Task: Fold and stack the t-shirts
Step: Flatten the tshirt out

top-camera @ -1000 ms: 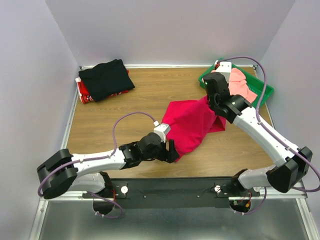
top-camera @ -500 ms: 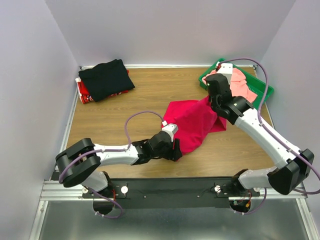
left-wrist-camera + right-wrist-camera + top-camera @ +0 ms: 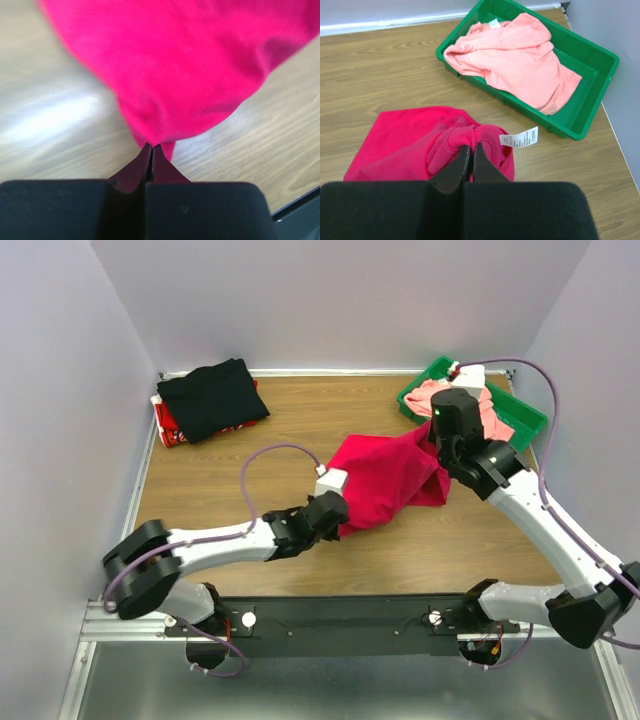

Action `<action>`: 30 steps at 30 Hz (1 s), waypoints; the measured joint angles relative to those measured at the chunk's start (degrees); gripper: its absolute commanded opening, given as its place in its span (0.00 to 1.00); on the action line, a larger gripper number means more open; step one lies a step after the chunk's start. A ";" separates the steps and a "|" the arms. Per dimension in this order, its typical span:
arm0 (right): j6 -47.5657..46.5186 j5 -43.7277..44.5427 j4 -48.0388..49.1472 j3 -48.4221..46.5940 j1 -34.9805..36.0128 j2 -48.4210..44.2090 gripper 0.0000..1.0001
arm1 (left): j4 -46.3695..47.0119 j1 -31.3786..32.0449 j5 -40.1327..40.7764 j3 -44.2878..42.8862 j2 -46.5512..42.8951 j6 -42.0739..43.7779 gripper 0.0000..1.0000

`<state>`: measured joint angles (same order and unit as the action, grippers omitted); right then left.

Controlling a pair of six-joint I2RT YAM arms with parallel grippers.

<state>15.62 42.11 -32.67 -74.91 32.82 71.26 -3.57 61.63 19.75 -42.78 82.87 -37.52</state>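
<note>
Crimson shirt (image 3: 385, 480): centre-right of the top view, slung between my two hands, its middle sagging toward the table (image 3: 300, 430).
Left grip: my left hand (image 3: 151, 147) is pressed together on the shirt's lower corner, a nub of cloth caught at the tips.
Right grip: my right hand (image 3: 471, 146) is pinching a bunched edge near the white tag (image 3: 519, 138), toward the upper right.
Just changed: over the last second my left hand has drawn the low corner up the frame and a little left, while my right hand has barely moved, staying by the green tray (image 3: 590, 95). The cloth looks no more stretched between them.
Meaning: I judge this as opening the shirt out before laying it flat; no fold is made yet.
Others: black shirt (image 3: 212, 398) sits folded at upper left; pink shirt (image 3: 515, 55) lies crumpled in the tray.
Risk: a bunched grip may let the cloth land twisted.
</note>
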 measured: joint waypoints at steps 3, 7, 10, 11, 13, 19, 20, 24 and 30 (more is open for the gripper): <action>-0.72 0.04 0.00 0.00 -0.15 -3.26 0.01 | -6.99 -0.68 6.60 -2.49 -9.57 0.31 0.00; -1.86 0.94 0.00 -0.02 -0.22 -9.01 0.01 | -11.74 -1.31 13.49 -4.66 -27.34 0.83 0.00; -2.67 2.47 0.00 -0.72 -0.26 -13.99 0.01 | -12.76 -1.75 17.40 -5.18 -40.04 1.53 0.00; -2.86 2.82 0.00 -0.98 -0.26 -15.13 0.01 | -13.16 -1.86 18.36 -5.18 -43.17 1.55 0.00; -3.34 3.56 0.04 -2.21 -0.26 -18.51 0.01 | -14.58 -1.97 20.28 -5.46 -49.24 1.55 0.00; -3.78 3.96 0.52 -5.55 -0.26 -22.56 0.01 | -19.10 -2.01 24.24 -6.97 -55.45 2.58 0.00; -3.76 3.96 0.81 -5.75 -0.26 -22.34 0.01 | -19.28 -2.01 24.61 -7.04 -55.12 3.13 0.00; -3.72 3.98 2.38 -5.40 -0.26 -18.16 0.01 | -17.09 -2.36 26.45 -6.01 -51.89 6.58 0.00; -3.48 4.35 6.27 -2.67 -0.46 -3.89 0.01 | -5.90 -18.08 20.81 2.16 -42.05 13.86 0.00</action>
<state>12.14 46.46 -26.39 -77.58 32.36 67.37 -9.47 43.55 40.56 -40.62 40.82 -23.66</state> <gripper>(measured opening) 0.012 0.007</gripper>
